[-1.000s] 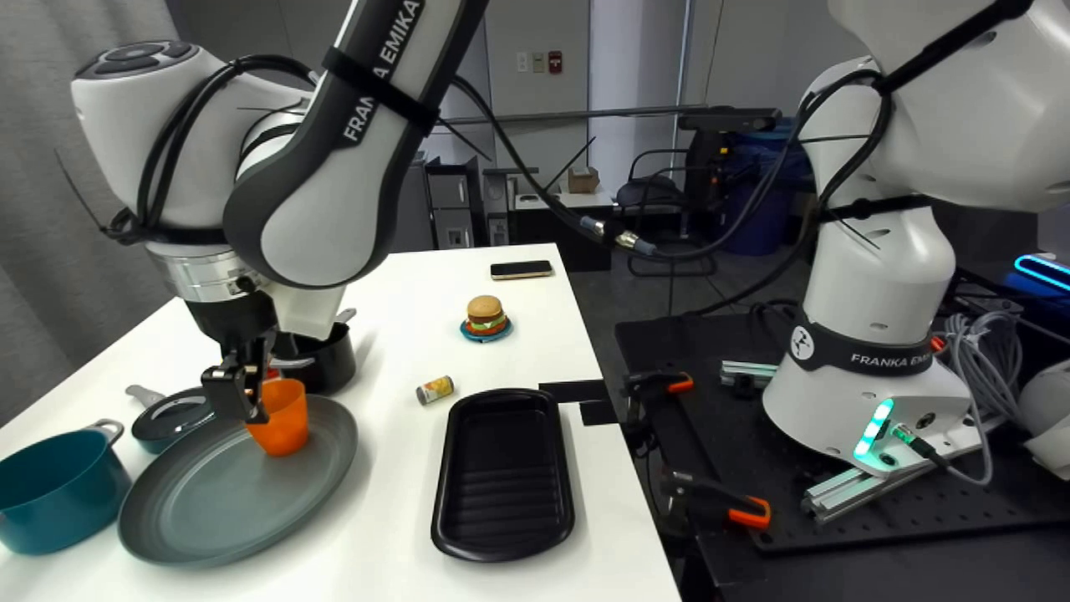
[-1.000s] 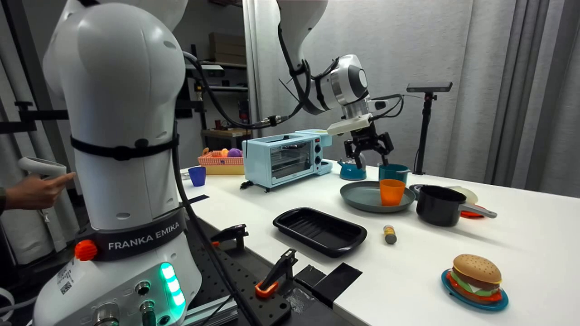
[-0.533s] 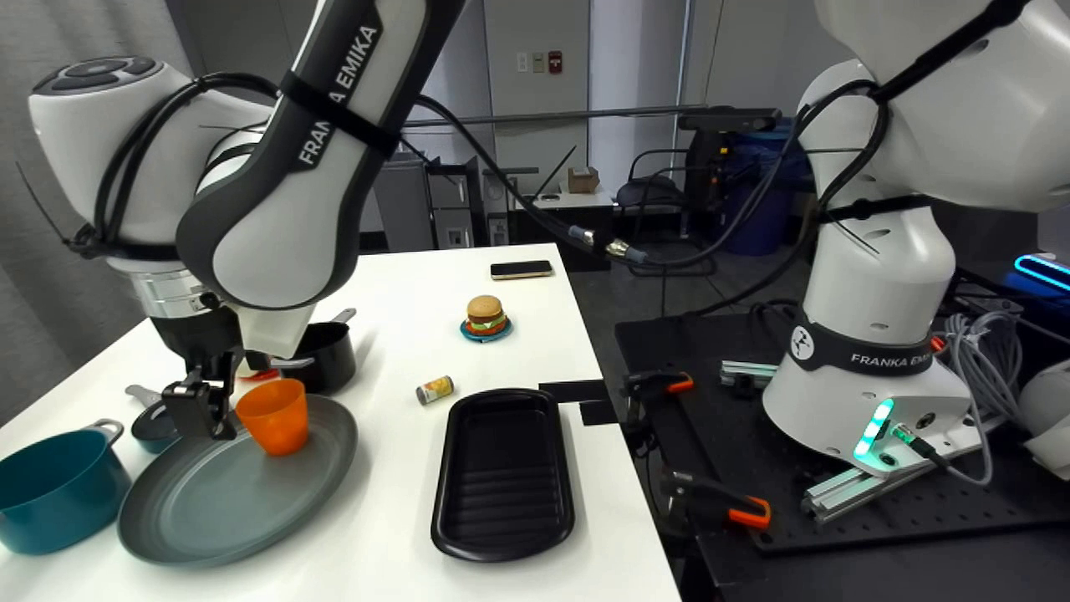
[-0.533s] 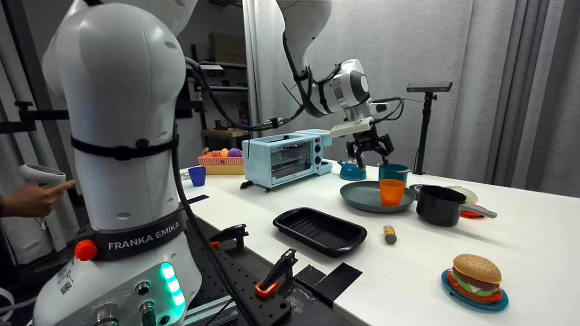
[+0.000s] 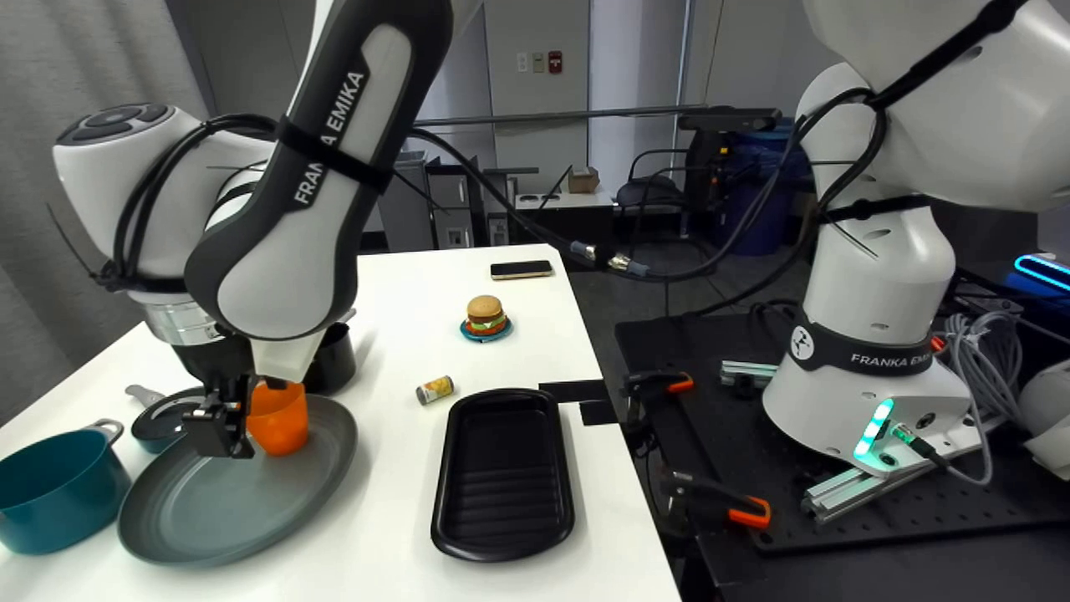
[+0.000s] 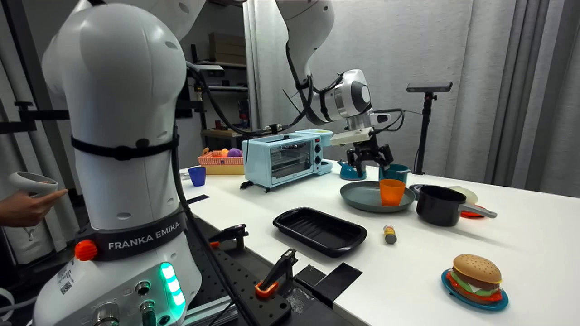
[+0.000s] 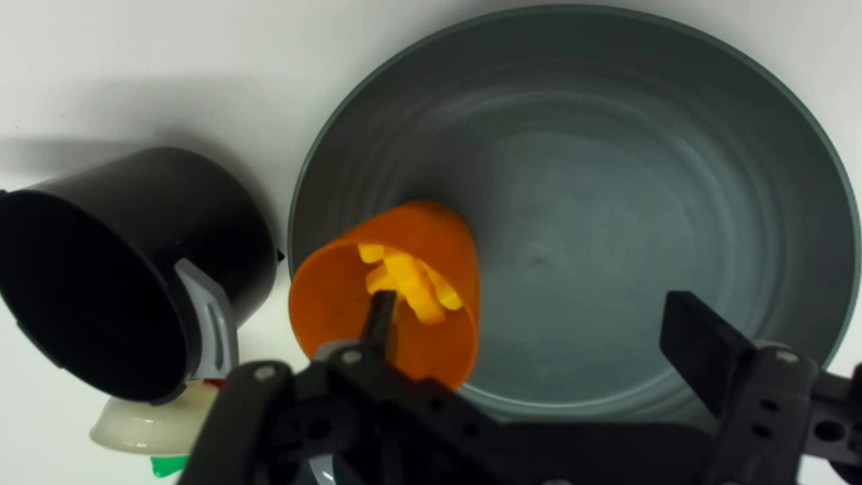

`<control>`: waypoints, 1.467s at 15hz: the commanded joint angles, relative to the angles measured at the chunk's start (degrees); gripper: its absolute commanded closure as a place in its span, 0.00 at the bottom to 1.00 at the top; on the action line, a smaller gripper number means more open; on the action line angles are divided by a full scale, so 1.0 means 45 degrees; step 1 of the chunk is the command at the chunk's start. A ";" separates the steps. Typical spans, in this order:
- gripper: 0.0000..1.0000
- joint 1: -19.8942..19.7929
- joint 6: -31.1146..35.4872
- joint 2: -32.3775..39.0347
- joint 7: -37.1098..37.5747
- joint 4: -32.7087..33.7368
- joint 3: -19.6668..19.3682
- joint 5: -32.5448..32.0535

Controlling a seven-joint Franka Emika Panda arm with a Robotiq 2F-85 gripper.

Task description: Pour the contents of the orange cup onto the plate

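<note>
Holding a white controller (image 6: 32,182), a person's hand (image 6: 28,209) shows at the far left in an exterior view, with the robot's white base (image 6: 122,271) next in line. Along the white table (image 6: 534,235) come a blue cup (image 6: 197,176), a red-checked basket (image 6: 220,160) and a light-blue toaster oven (image 6: 290,159), then a black tray (image 6: 317,233) nearer the front and a teal kettle (image 6: 350,173) farther back. The plate (image 6: 355,199) follows, and the orange cup (image 6: 392,193) stands upright on it, close to the rim. Above the plate hangs the gripper (image 6: 372,173) — its fingers spread well apart. Past these are a teal pot (image 6: 398,172) behind the plate, a small can (image 6: 389,234) lying on its side, a black pot (image 6: 437,208) just beside the plate and, farthest right, a toy burger (image 6: 476,277) on a blue saucer (image 6: 496,306). In the wrist view the black pot is at the left, then the orange cup, on the left part of the plate, with the yellow fries (image 7: 412,286) inside it. One finger (image 7: 382,316) crosses the cup's mouth there — whether it touches or dips inside cannot be told. The other finger (image 7: 704,350) is over the plate's right side.
</note>
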 commanded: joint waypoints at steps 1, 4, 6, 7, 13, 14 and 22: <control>0.00 0.0012 0.0240 0.0294 -0.0324 0.0073 -0.0129 0.0492; 0.00 0.0034 0.0275 0.0436 -0.0356 0.0141 -0.0141 0.0481; 0.00 0.0032 0.0293 0.0503 -0.0399 0.0197 -0.0128 0.0479; 0.00 0.0035 0.0300 0.0530 -0.0414 0.0230 -0.0118 0.0481; 0.00 -0.0014 0.0289 0.0791 -0.0553 0.0563 -0.0029 0.0556; 0.00 -0.0002 0.0258 0.0848 -0.0549 0.0647 -0.0025 0.0562; 0.00 0.0046 0.0131 0.1241 -0.0558 0.1240 0.0073 0.0724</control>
